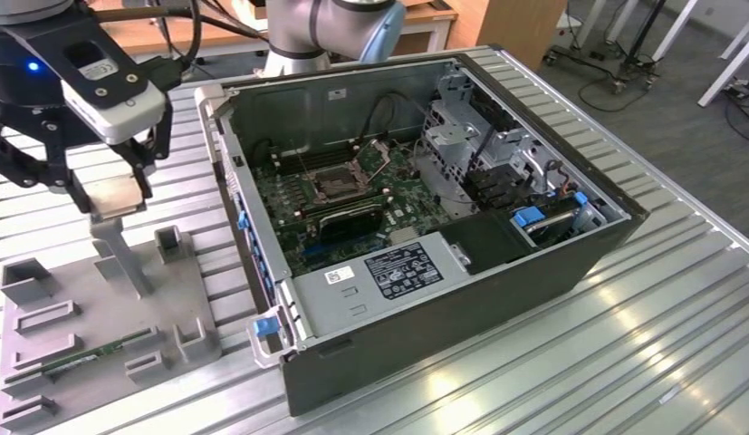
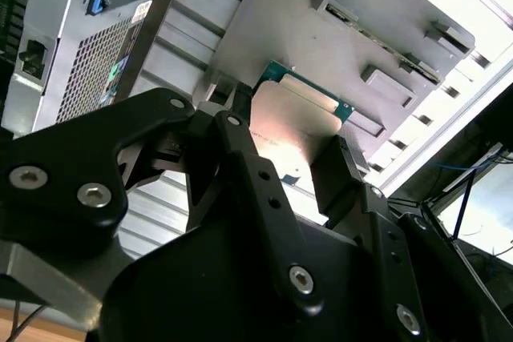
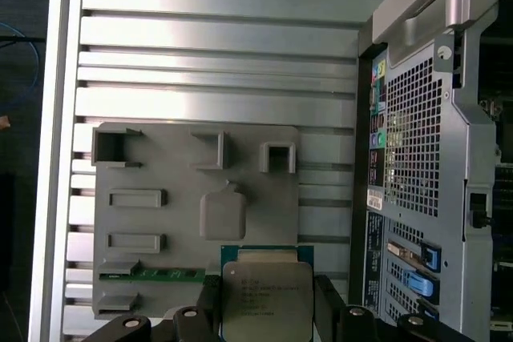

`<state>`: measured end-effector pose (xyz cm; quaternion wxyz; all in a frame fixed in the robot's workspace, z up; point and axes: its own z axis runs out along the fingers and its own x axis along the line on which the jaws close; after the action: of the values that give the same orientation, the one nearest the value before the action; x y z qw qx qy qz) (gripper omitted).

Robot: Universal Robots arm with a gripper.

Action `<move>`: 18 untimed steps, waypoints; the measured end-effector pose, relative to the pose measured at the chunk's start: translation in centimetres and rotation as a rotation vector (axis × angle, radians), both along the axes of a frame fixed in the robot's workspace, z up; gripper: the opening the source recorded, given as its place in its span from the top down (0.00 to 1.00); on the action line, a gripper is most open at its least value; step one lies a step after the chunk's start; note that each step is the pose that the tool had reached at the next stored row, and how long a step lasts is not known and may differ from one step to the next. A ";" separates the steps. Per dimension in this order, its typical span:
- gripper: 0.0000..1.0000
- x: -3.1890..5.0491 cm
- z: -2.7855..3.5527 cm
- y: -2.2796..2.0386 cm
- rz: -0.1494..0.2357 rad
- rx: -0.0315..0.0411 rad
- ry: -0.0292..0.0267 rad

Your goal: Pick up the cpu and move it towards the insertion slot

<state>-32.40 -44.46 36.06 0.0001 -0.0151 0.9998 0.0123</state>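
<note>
**Tool.** The black two-fingered tool (image 1: 113, 188) on the arm is closed part-way and grips a small flat square cpu (image 1: 114, 198) with a pale silvery top and green edging. In the first wrist view, one black finger (image 3: 210, 306) bears on each of two opposite edges of the chip. The second wrist view shows the same clamp from the other side.

**Position of cpu.** It hangs top side up, clear of a grey moulded plastic tray (image 1: 168, 308) and above that tray's far end. The tray rests on the slatted aluminium tabletop (image 1: 591, 362), at the exterior view's left. A long thin green memory stick (image 3: 152, 275) lies in one of the tray's grooves.

**Insertion slot.** The square dark insertion slot with a shiny metal frame (image 1: 338, 181) sits at the middle of the green motherboard (image 1: 277, 195). The motherboard is inside an open dark-grey computer case (image 1: 471, 308), which stands just beside the tray. The cpu is outside the case wall, well apart from the slot.
</note>
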 end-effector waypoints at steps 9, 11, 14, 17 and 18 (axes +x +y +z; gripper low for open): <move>0.45 1.79 -0.01 0.00 0.000 0.0000 -0.0001; 0.45 1.79 -0.01 0.00 0.000 0.0000 0.0000; 0.45 1.81 -0.01 0.00 0.000 -0.0001 0.0000; 0.45 1.81 0.09 0.00 0.000 0.0000 0.0000; 0.45 1.81 0.15 0.00 0.000 -0.0001 0.0000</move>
<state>-30.59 -44.45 36.20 0.0001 -0.0151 0.9998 0.0122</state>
